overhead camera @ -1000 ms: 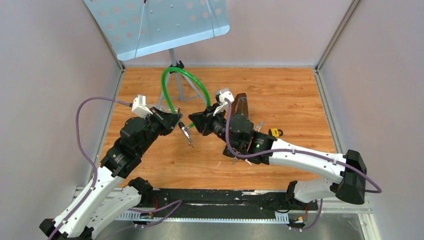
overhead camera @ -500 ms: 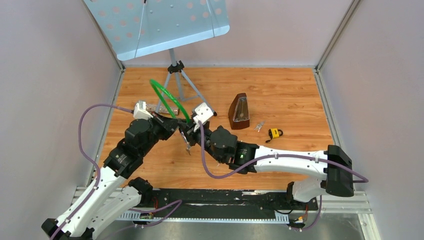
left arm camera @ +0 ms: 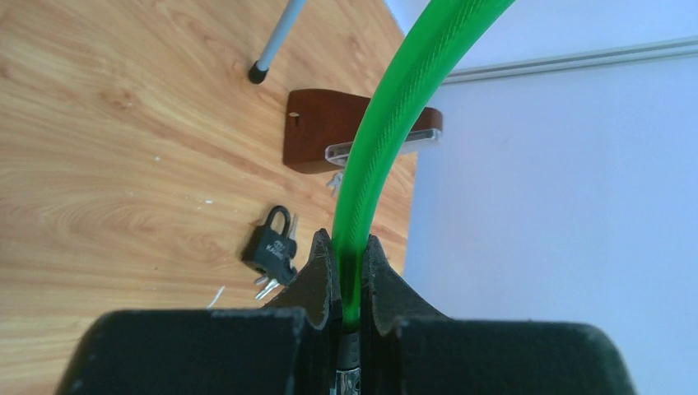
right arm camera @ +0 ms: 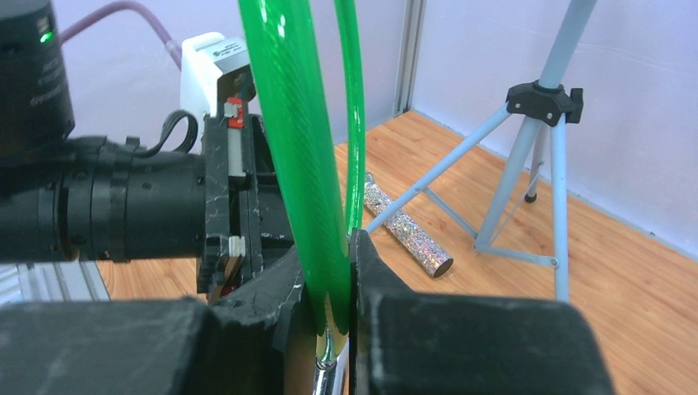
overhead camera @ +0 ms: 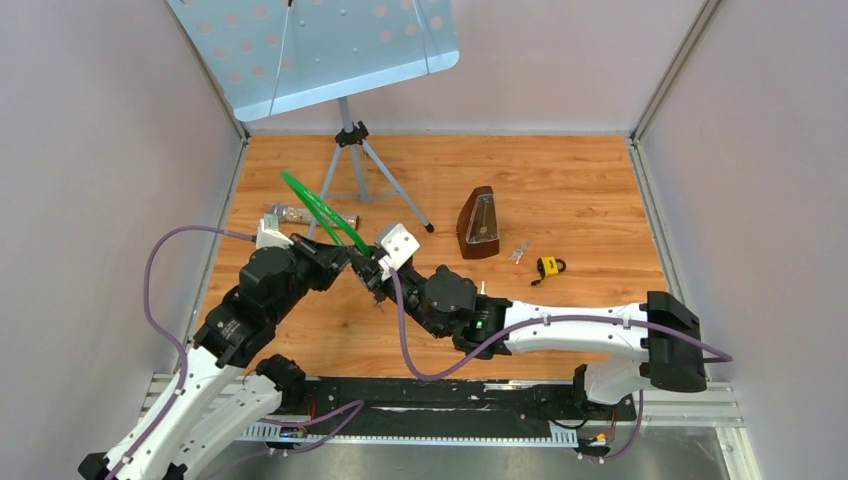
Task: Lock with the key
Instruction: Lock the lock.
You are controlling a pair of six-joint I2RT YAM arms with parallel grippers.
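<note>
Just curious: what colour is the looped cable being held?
The cable is bright green, clearest in right wrist view.

The green cable (right arm camera: pixel 290 123) is clamped in the right gripper (right arm camera: pixel 333 276).
Left of the cable, the left arm (right arm camera: pixel 123 206); right of it, a glittery tube (right arm camera: pixel 407 232) and a tripod (right arm camera: pixel 539 103).

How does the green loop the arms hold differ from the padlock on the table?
The green plastic cable loop is long, thin, curved; the small yellow-and-black padlock is compact, blocky. The loop is held up by the left tool and right tool; the padlock lies untouched on the wooden table. Both look like locks.
</note>
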